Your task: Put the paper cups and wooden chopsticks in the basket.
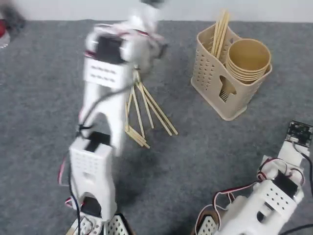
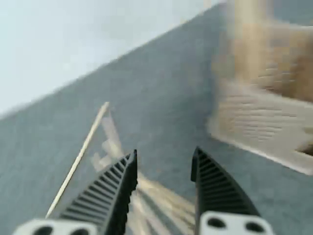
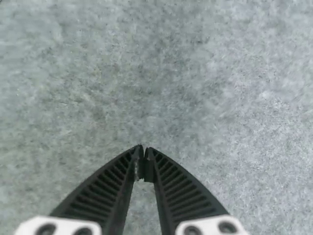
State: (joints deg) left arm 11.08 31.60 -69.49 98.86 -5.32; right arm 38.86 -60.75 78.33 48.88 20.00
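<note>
Over the wooden chopsticks the left gripper is partly open; the right gripper is pressed together. Best go low and pinch their middle (so none tip).

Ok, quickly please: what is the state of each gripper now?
Left gripper: open, holding nothing.
Right gripper: closed, holding nothing.

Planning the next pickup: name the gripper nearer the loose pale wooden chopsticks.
Left. The left gripper is open well above the loose pale wooden chopsticks; the right gripper is shut over bare grey carpet, well away.
</note>
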